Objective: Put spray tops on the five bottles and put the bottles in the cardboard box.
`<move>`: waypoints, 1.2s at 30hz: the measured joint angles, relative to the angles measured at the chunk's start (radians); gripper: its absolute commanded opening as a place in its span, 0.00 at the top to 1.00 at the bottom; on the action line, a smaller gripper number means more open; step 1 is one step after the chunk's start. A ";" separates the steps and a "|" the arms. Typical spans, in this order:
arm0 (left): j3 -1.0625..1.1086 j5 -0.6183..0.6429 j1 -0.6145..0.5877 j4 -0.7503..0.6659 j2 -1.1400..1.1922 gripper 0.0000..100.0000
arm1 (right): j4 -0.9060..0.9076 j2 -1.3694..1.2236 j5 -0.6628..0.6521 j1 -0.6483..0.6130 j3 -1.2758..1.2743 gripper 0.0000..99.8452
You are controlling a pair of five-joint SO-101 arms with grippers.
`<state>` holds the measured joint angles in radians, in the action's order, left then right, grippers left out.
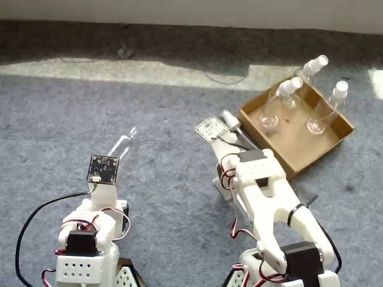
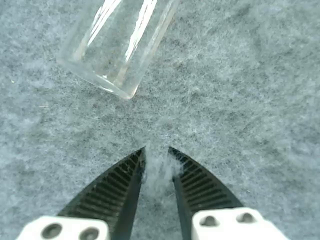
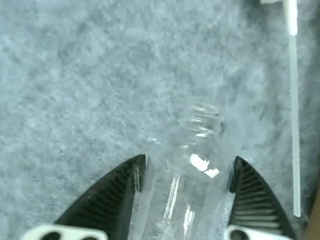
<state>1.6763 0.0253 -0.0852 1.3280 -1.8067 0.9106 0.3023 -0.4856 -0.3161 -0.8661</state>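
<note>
Part open around an uncapped bottle (image 3: 175, 210), the right claw (image 3: 187, 166) sits beside the cardboard box (image 1: 266, 143); left claw (image 2: 156, 150) barely parted over open carpet (image 2: 240, 75).

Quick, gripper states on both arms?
Left gripper: slightly open, empty; loose bottle ahead of it.
Right gripper: part open around an uncapped bottle.

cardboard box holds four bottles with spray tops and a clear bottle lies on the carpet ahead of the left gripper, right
Not quite. The high view shows three bottles with spray tops in the cardboard box, not four. The clear bottle does lie on the carpet ahead of the left gripper.
</note>
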 measured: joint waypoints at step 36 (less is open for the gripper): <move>0.000 0.000 0.000 0.000 0.000 0.95 | 0.258 0.612 0.118 -0.051 0.091 0.92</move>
<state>1.6763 0.0253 -0.0852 1.3280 -1.8067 1.1684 0.9145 -0.3675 -0.3667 -0.7756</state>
